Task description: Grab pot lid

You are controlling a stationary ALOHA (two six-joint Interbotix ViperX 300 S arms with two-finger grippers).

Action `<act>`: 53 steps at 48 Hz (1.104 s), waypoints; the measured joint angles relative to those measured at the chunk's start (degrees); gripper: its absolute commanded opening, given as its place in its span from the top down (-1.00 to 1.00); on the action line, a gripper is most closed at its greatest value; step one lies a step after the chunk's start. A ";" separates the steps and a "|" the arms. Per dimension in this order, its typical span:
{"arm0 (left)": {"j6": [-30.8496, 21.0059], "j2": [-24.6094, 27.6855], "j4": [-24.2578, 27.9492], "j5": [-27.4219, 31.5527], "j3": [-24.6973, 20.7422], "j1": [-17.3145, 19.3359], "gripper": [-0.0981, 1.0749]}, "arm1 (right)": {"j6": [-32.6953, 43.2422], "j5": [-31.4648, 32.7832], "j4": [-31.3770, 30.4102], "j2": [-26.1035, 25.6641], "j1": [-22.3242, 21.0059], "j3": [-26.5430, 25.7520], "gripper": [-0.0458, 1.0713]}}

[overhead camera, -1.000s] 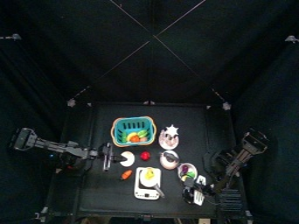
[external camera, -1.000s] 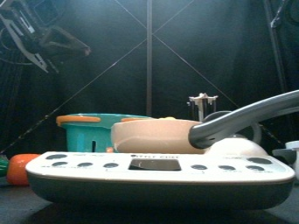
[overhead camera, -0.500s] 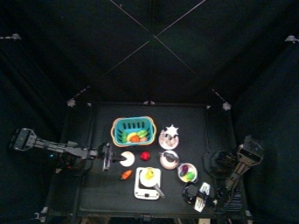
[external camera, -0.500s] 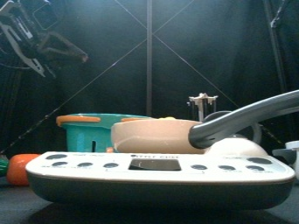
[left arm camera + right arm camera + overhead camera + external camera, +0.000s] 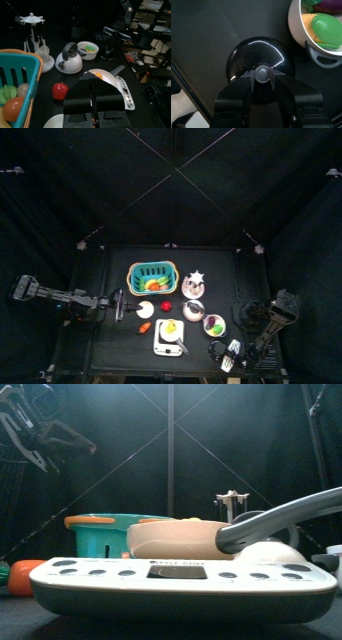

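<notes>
- The pot lid [image 5: 258,61] is a round, glossy black dome lying flat on the black table [image 5: 211,25], near the table's right edge and toward the front.
- In the right wrist view its knob [image 5: 262,75] sits in the middle, exactly at the tips of the right gripper [image 5: 262,81].
- The two black jaws stand narrow, one on each side of the knob; I cannot tell if they already press it.
- Just beside the lid is a white bowl [image 5: 314,30] with a handle; it holds green and purple pieces. The bowl and the lid are apart, with a strip of bare table between them.
- From the top view the right arm [image 5: 274,318] hangs over the front right corner, and the bowl [image 5: 214,326] is on its inner side.
- The left gripper [image 5: 93,100] is at the left side of the table, just left of a white plate [image 5: 110,82]. Its jaws look closed and hold nothing.
- Around it stand a white kettle [image 5: 69,57], a red apple [image 5: 60,90], a teal basket [image 5: 15,75] and a white rack [image 5: 32,37].
- In the front view a white cooktop [image 5: 174,579] fills the foreground and hides the lid.
</notes>
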 measured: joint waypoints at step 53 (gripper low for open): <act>0.00 -0.79 -2.72 0.00 0.88 -0.26 0.89 | 0.00 3.25 0.88 0.70 0.62 0.26 -0.58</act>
